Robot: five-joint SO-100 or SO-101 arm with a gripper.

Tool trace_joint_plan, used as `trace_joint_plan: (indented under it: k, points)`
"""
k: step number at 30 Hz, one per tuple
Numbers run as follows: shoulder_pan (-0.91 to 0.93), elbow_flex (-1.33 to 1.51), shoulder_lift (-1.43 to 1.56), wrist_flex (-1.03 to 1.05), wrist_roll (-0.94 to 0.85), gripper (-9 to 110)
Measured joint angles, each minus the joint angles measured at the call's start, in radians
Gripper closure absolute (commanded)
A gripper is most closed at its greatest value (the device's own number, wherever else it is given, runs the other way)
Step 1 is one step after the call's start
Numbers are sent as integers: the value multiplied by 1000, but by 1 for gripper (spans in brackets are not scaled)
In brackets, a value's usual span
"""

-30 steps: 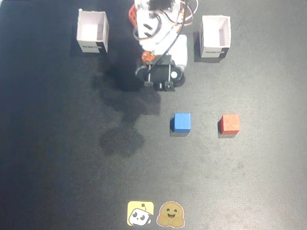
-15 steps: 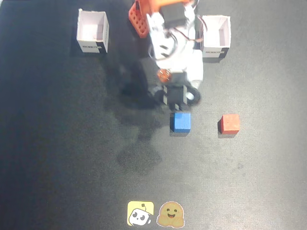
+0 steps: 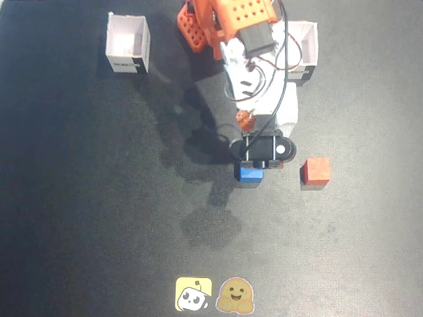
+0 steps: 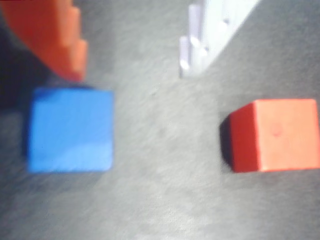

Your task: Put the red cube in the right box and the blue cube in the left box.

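Wrist view: blue cube (image 4: 70, 130) is sitting on bench (image 4: 160, 210) w/ orange finger (image 4: 50, 35) just above it, white finger (image 4: 210, 35) off toward red cube (image 4: 275, 135); hand (image 4: 130, 72) is looking spread, offset from blue. Fixed view: hand is covering blue's top; both boxes (image 3: 127, 43) (image 3: 305, 46) are sitting far back, unseen by wrist.

Hobby or lab-style robot test bench, not a lived-in room. Dark matte tabletop (image 3: 79, 218) fills the whole fixed view; no furniture or walls visible. Small arm (image 3: 254, 72) built from orange and white printed parts, bare wires looping along it. Props are staged: two white card boxes (image 3: 127, 45) (image 3: 301, 46) at the far edge, a blue cube (image 3: 249, 174) and a red cube (image 3: 316, 170) on the surface. Two cartoon stickers (image 3: 215, 294) on the near edge.
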Motion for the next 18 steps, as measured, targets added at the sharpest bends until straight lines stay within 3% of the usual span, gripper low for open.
trace_joint_plan:
  k: [18]
  points:
    - [-123, -138, -160, -6, 132, 87]
